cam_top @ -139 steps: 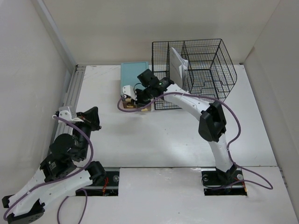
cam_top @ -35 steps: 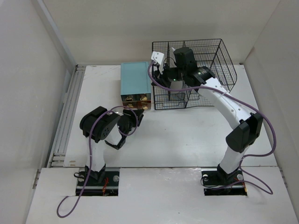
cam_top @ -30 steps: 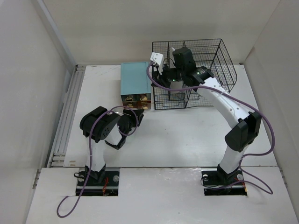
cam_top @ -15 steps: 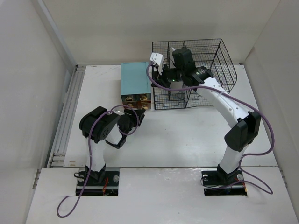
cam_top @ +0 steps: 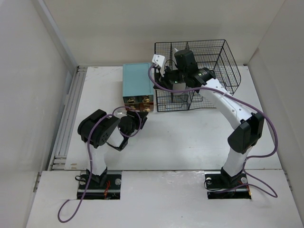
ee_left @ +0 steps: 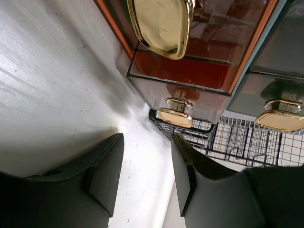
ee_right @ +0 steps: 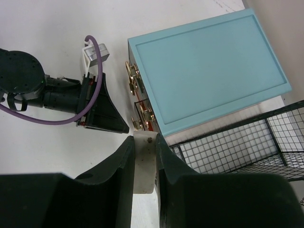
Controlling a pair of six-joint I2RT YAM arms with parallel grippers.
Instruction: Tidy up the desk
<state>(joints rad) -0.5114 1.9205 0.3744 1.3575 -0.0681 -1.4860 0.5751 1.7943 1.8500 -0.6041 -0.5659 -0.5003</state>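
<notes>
The white desk (cam_top: 190,137) carries a teal drawer box (cam_top: 137,81) and a black wire rack (cam_top: 216,61) at the back. My left gripper (cam_top: 137,119) is open and empty, low on the desk just in front of the box. In its wrist view the open fingers (ee_left: 105,175) face the red drawers and their gold knobs (ee_left: 175,117). My right gripper (cam_top: 172,84) hangs above the rack's left end. It is shut on a small flat white piece (ee_right: 144,164), seen over the box's front corner.
A metal rail (cam_top: 66,123) runs along the desk's left edge. White walls close in the left, back and right. The right wrist view shows the teal box top (ee_right: 204,66), the rack mesh (ee_right: 237,142) and my left gripper (ee_right: 97,111) below.
Since the oldest frame the left arm swung from the left rail to the front of the drawer box, and the right gripper rose from the drawers to above the rack. In the last second, almost nothing moved.
</notes>
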